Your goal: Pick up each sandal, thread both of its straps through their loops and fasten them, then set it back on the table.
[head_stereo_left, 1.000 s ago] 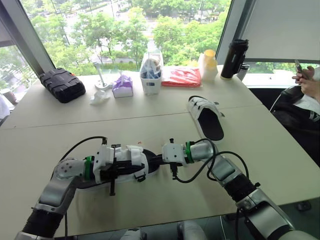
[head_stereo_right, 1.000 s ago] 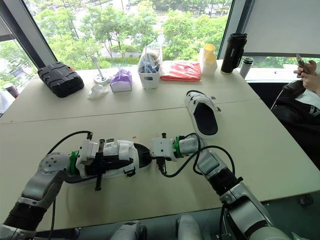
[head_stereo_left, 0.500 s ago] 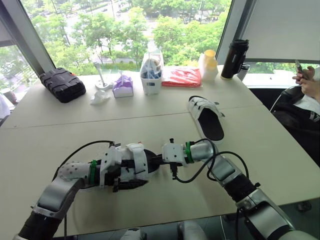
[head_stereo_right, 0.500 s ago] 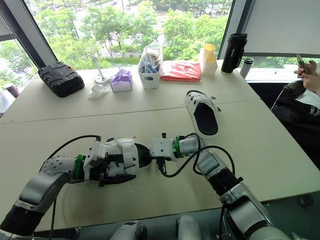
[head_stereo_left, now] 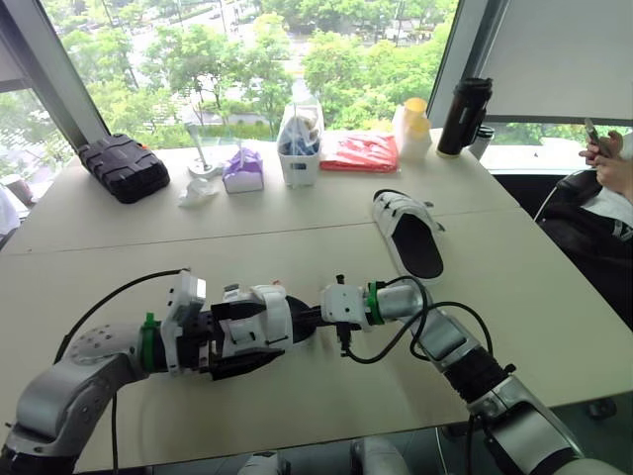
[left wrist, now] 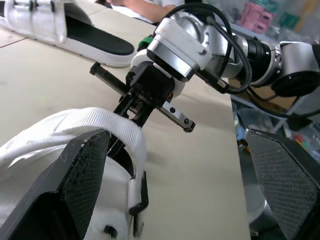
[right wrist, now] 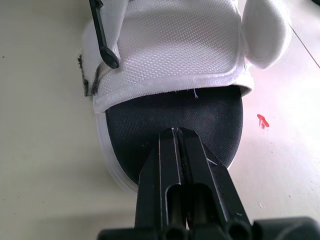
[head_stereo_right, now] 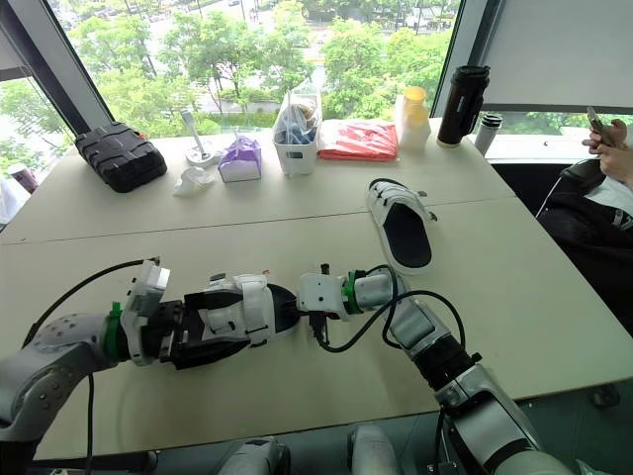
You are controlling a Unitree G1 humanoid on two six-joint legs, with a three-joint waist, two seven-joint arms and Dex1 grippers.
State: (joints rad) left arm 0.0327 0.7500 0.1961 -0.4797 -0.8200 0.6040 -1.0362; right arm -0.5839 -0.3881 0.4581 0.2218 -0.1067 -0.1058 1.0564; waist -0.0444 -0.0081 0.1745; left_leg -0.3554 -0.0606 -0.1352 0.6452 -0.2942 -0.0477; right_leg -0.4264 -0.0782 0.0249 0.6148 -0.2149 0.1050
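Black fingers of the left gripper (head_stereo_left: 235, 348) are spread wide about the near sandal (head_stereo_left: 259, 319) from its 9 o'clock side. One pad lies just beside a white strap (left wrist: 100, 120), with nothing clamped. That sandal lies flat on the table (head_stereo_left: 297, 416), toward 7 o'clock of its middle. At the sandal's 3 o'clock, the right gripper (right wrist: 176, 135) has its fingers pressed together, tip down on the black footbed (right wrist: 135, 130). The other sandal (head_stereo_left: 407, 233) sits at 2 o'clock, well apart. The sandal is likely light, with a stiffish sole and floppy woven straps. Pinch a strap near its free end and pin the sole against sliding.
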